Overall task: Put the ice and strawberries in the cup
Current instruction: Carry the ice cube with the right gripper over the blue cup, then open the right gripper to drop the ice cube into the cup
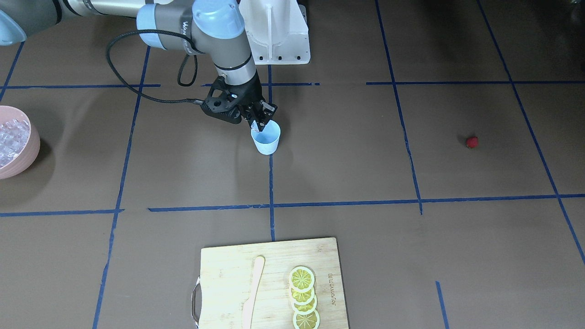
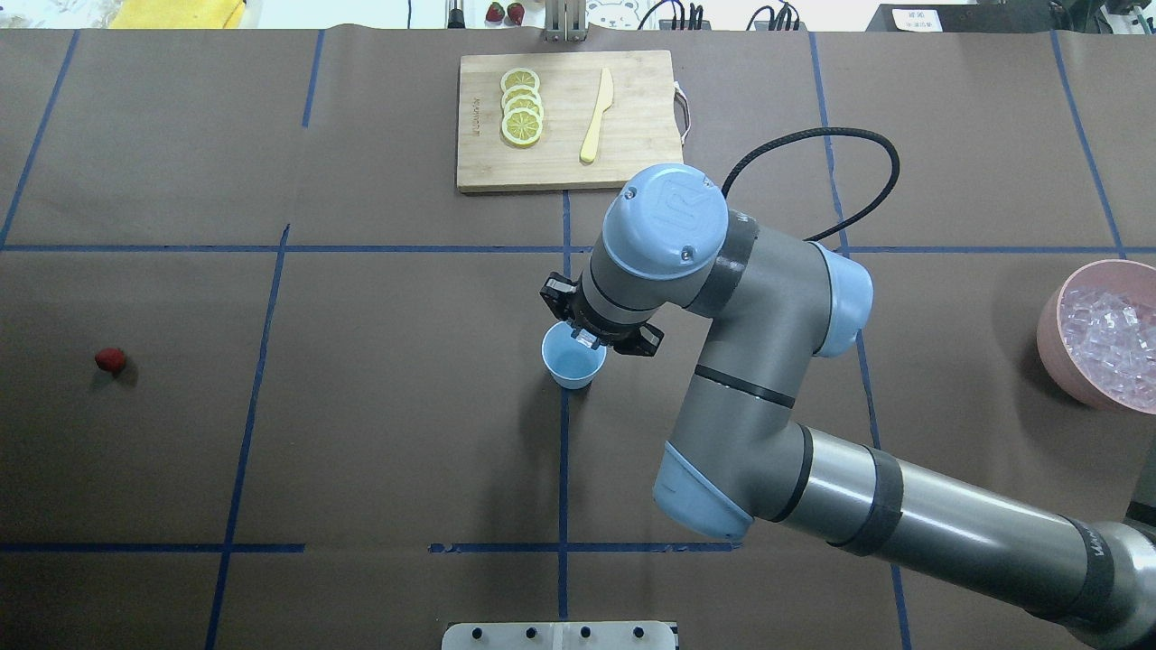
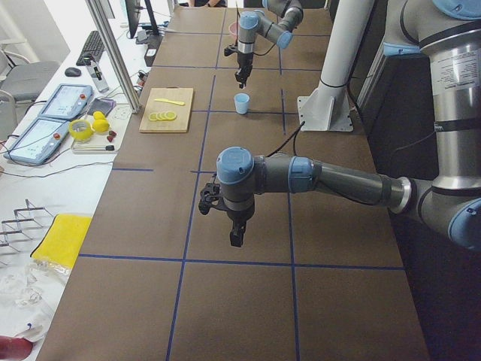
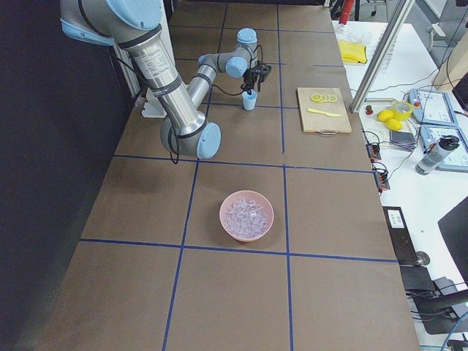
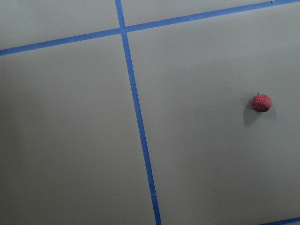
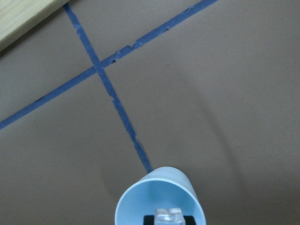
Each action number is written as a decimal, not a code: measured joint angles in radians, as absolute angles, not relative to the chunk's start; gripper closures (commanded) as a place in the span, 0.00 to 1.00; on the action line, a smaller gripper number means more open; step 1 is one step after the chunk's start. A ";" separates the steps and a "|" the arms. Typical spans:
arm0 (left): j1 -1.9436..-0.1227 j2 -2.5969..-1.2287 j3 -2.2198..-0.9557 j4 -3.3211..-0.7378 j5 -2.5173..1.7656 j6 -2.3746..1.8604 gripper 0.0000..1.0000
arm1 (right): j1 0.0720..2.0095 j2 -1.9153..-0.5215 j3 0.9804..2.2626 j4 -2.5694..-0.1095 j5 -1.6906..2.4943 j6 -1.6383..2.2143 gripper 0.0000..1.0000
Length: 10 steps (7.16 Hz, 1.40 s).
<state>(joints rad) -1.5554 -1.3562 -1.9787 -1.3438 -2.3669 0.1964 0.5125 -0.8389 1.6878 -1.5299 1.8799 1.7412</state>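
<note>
The light blue cup (image 1: 266, 139) stands upright near the table's middle, also in the overhead view (image 2: 573, 358). My right gripper (image 1: 260, 122) hangs just over its rim, shut on a clear ice cube (image 6: 168, 216) that shows above the cup's mouth (image 6: 159, 197) in the right wrist view. The heap of ice (image 2: 1106, 338) fills a pink bowl (image 2: 1052, 334). One red strawberry (image 2: 110, 360) lies alone on the table and shows in the left wrist view (image 5: 261, 102). My left gripper (image 3: 236, 239) shows only in the exterior left view; I cannot tell if it is open.
A wooden cutting board (image 2: 632, 135) with lemon slices (image 2: 522, 117) and a pale knife (image 2: 596, 117) lies at the far edge beyond the cup. Blue tape lines grid the brown table. The white robot base (image 1: 279, 32) stands behind the cup.
</note>
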 measured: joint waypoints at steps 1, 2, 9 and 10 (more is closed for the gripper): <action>-1.555 -1.355 -1.980 -1.344 -2.367 0.196 0.00 | 0.509 -0.823 1.665 -1.523 1.878 1.742 0.65; -1.555 -1.355 -1.980 -1.344 -2.367 0.196 0.00 | 0.499 -0.818 1.655 -1.522 1.875 1.741 0.54; -1.555 -1.355 -1.980 -1.344 -2.367 0.196 0.00 | 0.477 -0.820 1.649 -1.525 1.841 1.742 0.32; -1.555 -1.355 -1.980 -1.344 -2.367 0.196 0.00 | 0.487 -0.820 1.662 -1.526 1.843 1.741 0.30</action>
<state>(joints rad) -1.5554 -1.3545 -1.9804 -1.3437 -2.3669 0.1963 0.4869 -0.8204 1.6624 -1.5263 1.8431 1.7409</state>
